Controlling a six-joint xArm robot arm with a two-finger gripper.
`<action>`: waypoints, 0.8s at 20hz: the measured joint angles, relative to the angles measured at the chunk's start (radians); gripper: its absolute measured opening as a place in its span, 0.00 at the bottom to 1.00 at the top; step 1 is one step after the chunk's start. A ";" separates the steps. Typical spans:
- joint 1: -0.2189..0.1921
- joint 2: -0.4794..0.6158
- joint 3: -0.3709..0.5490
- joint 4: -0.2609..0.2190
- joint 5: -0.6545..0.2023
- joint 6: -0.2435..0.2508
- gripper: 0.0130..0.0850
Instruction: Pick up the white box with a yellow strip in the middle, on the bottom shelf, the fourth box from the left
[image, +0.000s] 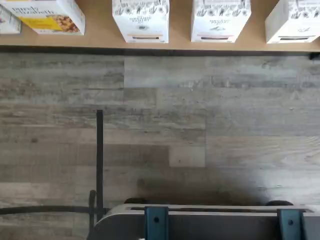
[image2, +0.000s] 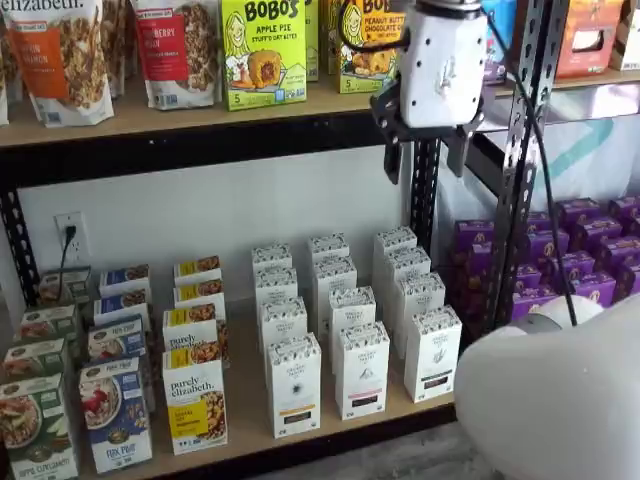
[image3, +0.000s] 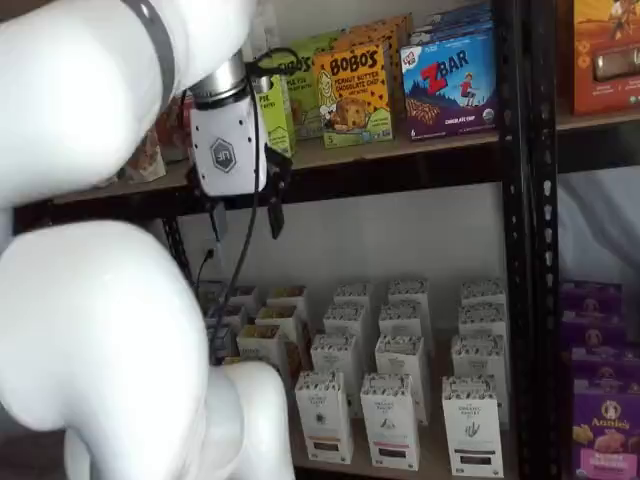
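Shelf view shows your arm held high and moving, gripper empty with fingers spread beside the upper shelf. Nothing's done yet: the white box stands untouched at the front of the bottom shelf.

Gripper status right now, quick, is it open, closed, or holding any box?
End effector: open and holding nothing; its two black fingers hang apart, up near the upper shelf, well above the white box on the bottom shelf.
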 joint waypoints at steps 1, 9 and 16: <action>0.010 0.004 0.011 -0.001 -0.013 0.009 1.00; 0.092 0.041 0.105 -0.017 -0.140 0.090 1.00; 0.161 0.110 0.175 -0.026 -0.257 0.158 1.00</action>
